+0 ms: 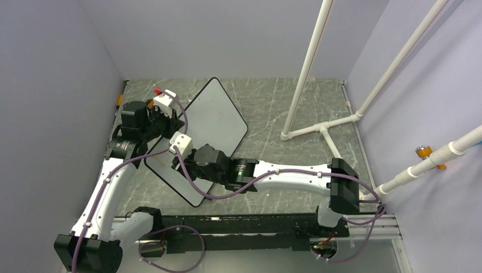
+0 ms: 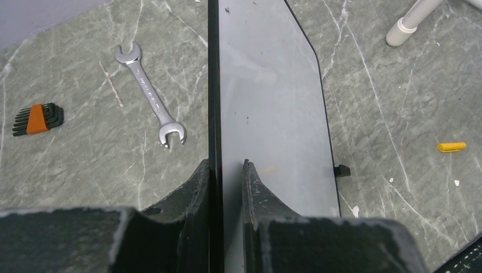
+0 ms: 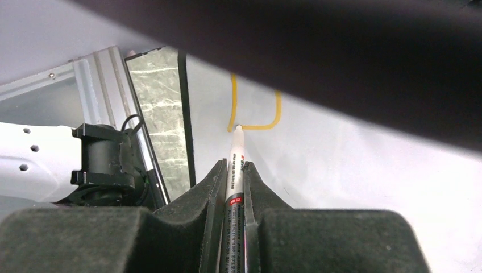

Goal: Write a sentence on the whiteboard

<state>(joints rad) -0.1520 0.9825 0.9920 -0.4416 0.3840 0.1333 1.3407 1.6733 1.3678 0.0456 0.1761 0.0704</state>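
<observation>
Reading the wrist views, I find the left end effector (image 2: 226,166) clamped on the black-rimmed edge of the whiteboard (image 2: 273,96), which sits diagonally on the surface (image 2: 85,170) left of centre. The right end effector (image 3: 234,170) grips a marker (image 3: 236,151), tip touching the board at a yellow stroke of the sentence (image 3: 232,105). A dark blurred mass cuts off the board beyond that stroke, so I cannot read any word.

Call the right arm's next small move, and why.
Probably drag the marker tip a little along the whiteboard to extend the yellow stroke: the right gripper is shut on the marker, its tip touches the board at the stroke's corner, only part of one letter shows, and the left gripper clamps the board's edge.
</observation>
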